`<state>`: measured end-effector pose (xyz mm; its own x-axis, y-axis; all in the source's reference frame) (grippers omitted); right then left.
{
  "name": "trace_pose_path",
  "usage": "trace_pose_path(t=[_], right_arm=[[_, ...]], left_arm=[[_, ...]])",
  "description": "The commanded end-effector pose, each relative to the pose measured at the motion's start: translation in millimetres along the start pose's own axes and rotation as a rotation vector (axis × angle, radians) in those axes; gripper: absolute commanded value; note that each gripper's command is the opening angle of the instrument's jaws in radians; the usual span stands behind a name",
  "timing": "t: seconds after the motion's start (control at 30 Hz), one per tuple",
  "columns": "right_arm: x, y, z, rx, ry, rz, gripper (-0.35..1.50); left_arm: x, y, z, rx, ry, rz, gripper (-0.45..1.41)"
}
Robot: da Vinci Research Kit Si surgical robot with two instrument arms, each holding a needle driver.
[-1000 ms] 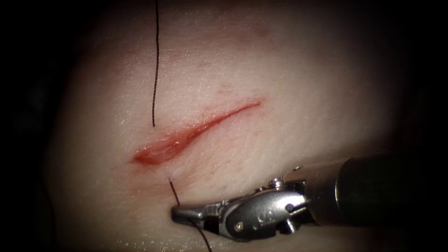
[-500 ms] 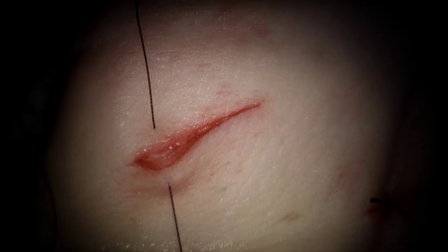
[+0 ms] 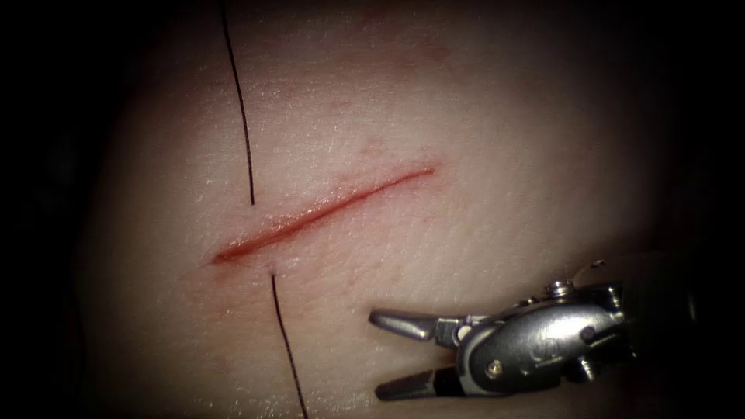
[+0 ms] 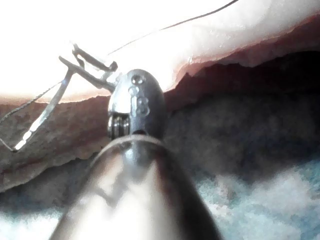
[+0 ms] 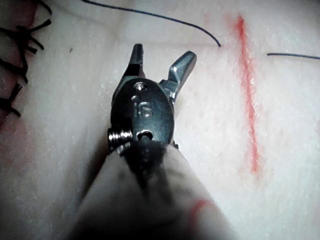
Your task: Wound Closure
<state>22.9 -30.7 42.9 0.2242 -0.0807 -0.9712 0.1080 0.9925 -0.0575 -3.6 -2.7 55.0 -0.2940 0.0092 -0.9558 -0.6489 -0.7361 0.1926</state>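
A: Status of the right tool (image 3: pixel 392 353)?

B: Its jaws stand apart and hold nothing. The tool lies over the tissue (image 3: pixel 481 140) on the right side of the cut (image 3: pixel 322 211), near the tissue's lower edge, tips pointing left. In the right wrist view the same tool (image 5: pixel 161 59) shows both jaws spread, clear of the thread (image 5: pixel 155 17).

A: Status of the left tool?

B: In the left wrist view the left tool (image 4: pixel 85 62) sits at the edge of the tissue. Its jaws are clamped on the needle (image 4: pixel 42 117), gripping near one end of the curve. The needle hangs free of the tissue, not embedded.

A: Thread position?

B: One strand of thread (image 3: pixel 239 109) runs down from the tissue's upper edge and enters the surface just above the cut. A second strand leaves the surface just below the cut and runs to the lower edge. The cut itself appears as a narrow red line, lips close together.

A: Other items?

B: Dark stitches (image 5: pixel 17 45) sit on the tissue, well apart from the cut, in the right wrist view.
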Motion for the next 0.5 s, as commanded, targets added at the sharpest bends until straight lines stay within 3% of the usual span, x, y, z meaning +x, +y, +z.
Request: trace_pose_path(t=[0.03,0.13,0.23,0.33,0.5], right_arm=[[-1.0,-0.3,1.5,-0.012,-0.003,0.002,1.36],[-2.0,-0.3,3.1,-0.031,0.008,-0.008,1.38],[-3.8,-1.3,5.5,-0.027,0.03,-0.03,1.21],[-5.8,-2.1,8.1,-0.027,0.026,-0.054,1.18],[-6.4,-1.4,9.6,-0.047,0.022,-0.051,1.08]], left_arm=[[-0.4,1.1,0.2,-0.002,0.0,-0.004,-0.45],[-0.4,1.2,0.3,-0.001,0.001,-0.004,-0.45],[-0.3,1.4,0.4,-0.003,0.0,-0.004,-0.45],[-0.2,1.3,0.6,-0.007,-0.002,-0.007,-0.45],[0.0,1.4,1.2,-0.005,-0.005,-0.009,-0.45]])
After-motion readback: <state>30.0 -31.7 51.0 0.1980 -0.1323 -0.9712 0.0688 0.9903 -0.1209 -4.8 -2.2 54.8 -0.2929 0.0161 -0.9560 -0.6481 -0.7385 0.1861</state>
